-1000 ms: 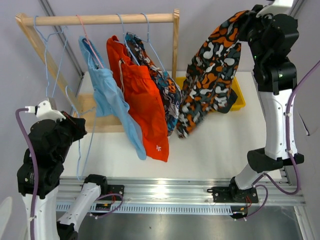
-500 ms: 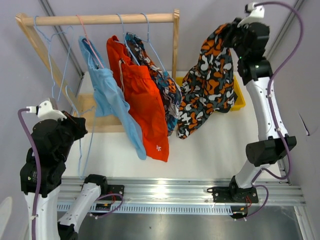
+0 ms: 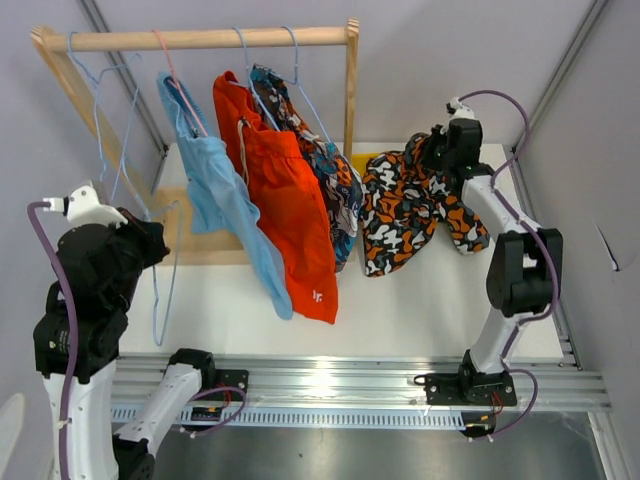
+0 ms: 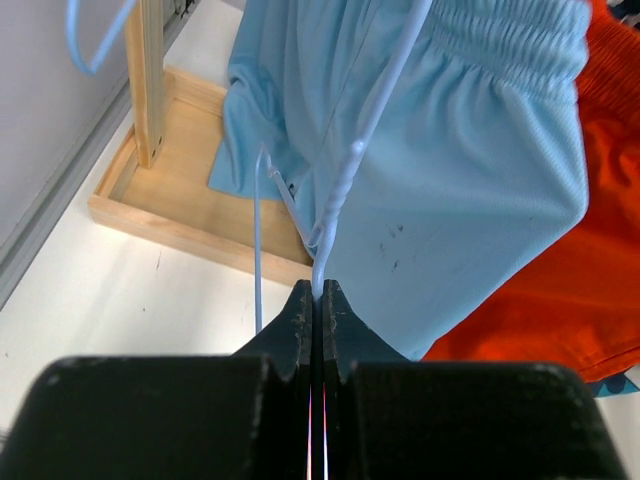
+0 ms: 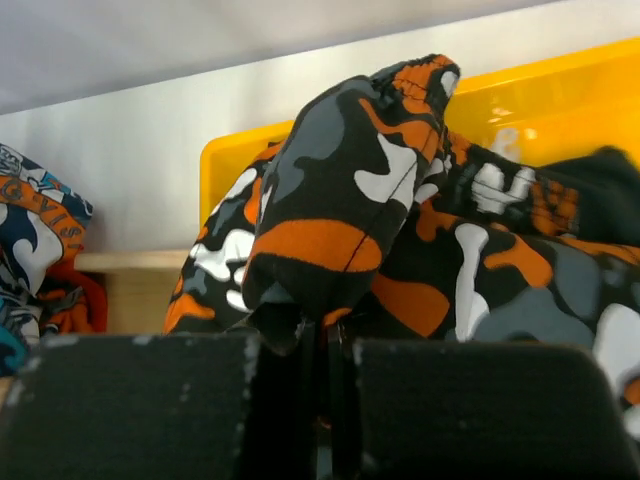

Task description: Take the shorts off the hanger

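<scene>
My right gripper is shut on the orange-black-white camouflage shorts, which lie spread over the yellow bin and the table at the back right. In the right wrist view the jaws pinch a fold of these shorts. The light blue shorts, the red-orange shorts and the blue-orange-white patterned shorts hang on hangers from the wooden rail. My left gripper is shut on the wire of an empty light blue hanger, in front of the light blue shorts. The dark navy shorts cannot be made out.
The rack's wooden base and right post stand at the back of the white table. One more empty wire hanger hangs at the rail's left end. The bin's yellow wall rises behind the camouflage shorts.
My right arm has swung down from high up and lowered the camouflage shorts onto the yellow bin and the table. My left arm has barely shifted, still holding the hanger.
</scene>
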`<state>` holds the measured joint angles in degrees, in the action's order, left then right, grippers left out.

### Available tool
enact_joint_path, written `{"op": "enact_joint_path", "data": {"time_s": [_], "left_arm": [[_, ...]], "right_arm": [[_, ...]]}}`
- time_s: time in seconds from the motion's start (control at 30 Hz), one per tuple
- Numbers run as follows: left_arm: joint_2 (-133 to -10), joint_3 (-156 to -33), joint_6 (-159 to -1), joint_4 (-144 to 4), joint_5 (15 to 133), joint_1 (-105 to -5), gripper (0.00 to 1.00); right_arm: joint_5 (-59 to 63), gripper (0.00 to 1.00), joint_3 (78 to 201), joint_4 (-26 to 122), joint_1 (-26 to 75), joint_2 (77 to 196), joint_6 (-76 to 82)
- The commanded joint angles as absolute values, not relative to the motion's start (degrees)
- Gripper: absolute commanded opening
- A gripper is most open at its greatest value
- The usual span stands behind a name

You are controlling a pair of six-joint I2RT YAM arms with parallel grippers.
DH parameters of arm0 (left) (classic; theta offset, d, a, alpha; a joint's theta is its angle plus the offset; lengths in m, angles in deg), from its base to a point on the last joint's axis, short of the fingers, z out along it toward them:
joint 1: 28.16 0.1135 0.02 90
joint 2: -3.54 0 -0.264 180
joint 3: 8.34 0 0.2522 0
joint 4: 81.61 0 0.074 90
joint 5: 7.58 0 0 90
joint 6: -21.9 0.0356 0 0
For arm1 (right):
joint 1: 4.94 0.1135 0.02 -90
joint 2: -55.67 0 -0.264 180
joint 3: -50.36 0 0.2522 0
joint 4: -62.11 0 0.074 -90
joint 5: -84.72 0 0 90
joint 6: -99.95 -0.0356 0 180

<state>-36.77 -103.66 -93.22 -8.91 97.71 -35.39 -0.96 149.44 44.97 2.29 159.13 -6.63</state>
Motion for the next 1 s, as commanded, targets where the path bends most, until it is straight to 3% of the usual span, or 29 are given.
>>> {"op": "enact_joint_path", "data": {"time_s": [0.0, 0.07, 0.1, 0.13, 0.2, 0.47, 0.73, 0.97], "left_arm": [[-39.1, -108.5, -91.6, -11.4, 97.5, -35.4, 0.00], [-41.2, -111.7, -91.0, -11.6, 97.3, -35.4, 0.00], [-42.0, -114.0, -90.2, -11.9, 97.1, -35.4, 0.00], [-43.6, -114.6, -89.7, -12.2, 96.8, -35.4, 0.00], [-45.4, -116.8, -88.7, -13.4, 96.1, -35.4, 0.00], [-57.1, -128.8, -85.9, -16.3, 97.0, -35.4, 0.00], [-70.0, -141.7, -81.4, -18.9, 100.0, -35.1, 0.00], [-77.5, -150.8, -81.3, -19.1, 98.6, -33.3, 0.00]], "right_arm": [[2.1, 0.02, 153.5, 47.7, 1.7, 165.6, -8.5], [3.2, 0.58, 158.2, 42.8, 1.3, 168.7, -8.5], [3.3, 0.74, 160.0, 40.9, 1.4, 170.8, -8.9], [2.9, 0.99, 161.3, 38.1, 1.4, 170.9, -9.0], [1.7, 0.99, 158.9, 38.4, 1.4, 166.7, -11.0], [1.2, 0.99, 130.5, 46.9, 6.1, 140.5, -15.3], [-2.6, 0.99, 105.8, 50.7, 24.0, 117.1, -17.5], [-10.9, 0.99, 100.8, 46.1, 40.1, 108.5, -18.2]]}}
